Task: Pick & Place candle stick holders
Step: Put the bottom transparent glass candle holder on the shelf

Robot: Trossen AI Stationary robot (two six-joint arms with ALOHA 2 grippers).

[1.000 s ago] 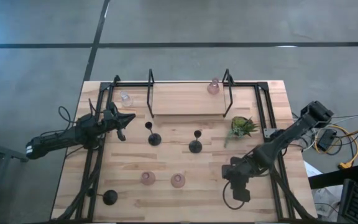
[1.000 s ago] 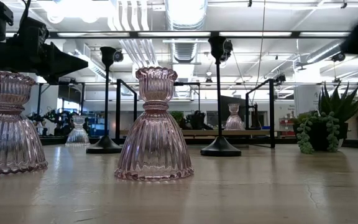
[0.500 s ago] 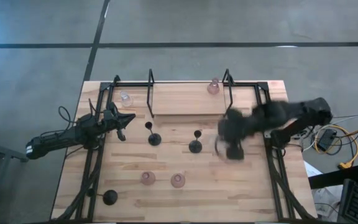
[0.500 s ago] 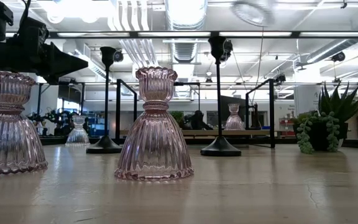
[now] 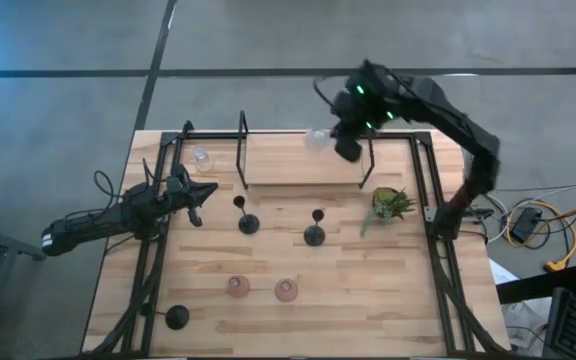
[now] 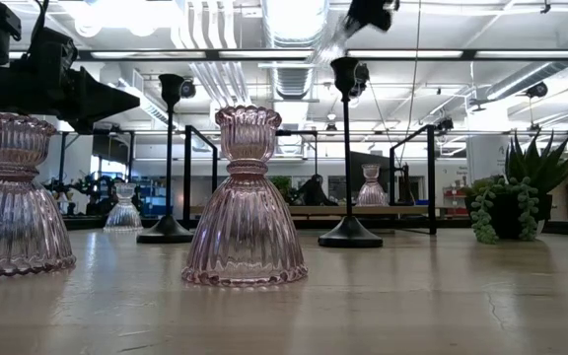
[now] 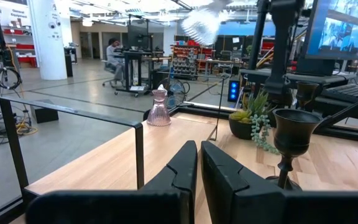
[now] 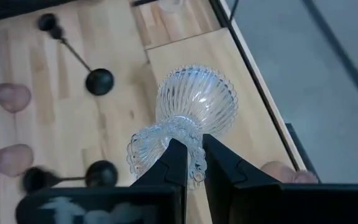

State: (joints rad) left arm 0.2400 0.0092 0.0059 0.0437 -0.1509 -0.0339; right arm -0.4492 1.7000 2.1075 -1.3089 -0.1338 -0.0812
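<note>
My right gripper point(image 5: 330, 138) is high over the far shelf point(image 5: 303, 168), shut on a clear glass holder point(image 5: 315, 137), which also shows in the left wrist view point(image 7: 201, 22). My left gripper point(image 5: 204, 192) is shut and empty at the table's left. A second clear holder point(image 5: 201, 158) stands at the far left. A pink holder point(image 7: 159, 109) stands on the shelf. Black stemmed holders point(image 5: 246, 220) point(image 5: 314, 232) point(image 5: 175, 317) and two pink ones point(image 5: 238, 287) point(image 5: 286, 290) stand on their bases on the table. My right gripper pinches the clear holder's ribbed cup end point(image 8: 185, 140) between its two fingers point(image 8: 174, 163). The bell-shaped base point(image 8: 197, 102) points away from the fingers. The holder is tilted and lifted clear above the shelf.
A black metal frame point(image 5: 368, 150) stands around the shelf at the table's far edge. A small green plant point(image 5: 390, 203) sits at the right. Bare wood lies at the near right point(image 5: 388, 300).
My right gripper has swung fast from the table's near right toward the far edge and up, turning as it went, and is now over the shelf with the clear holder in its fingers.
</note>
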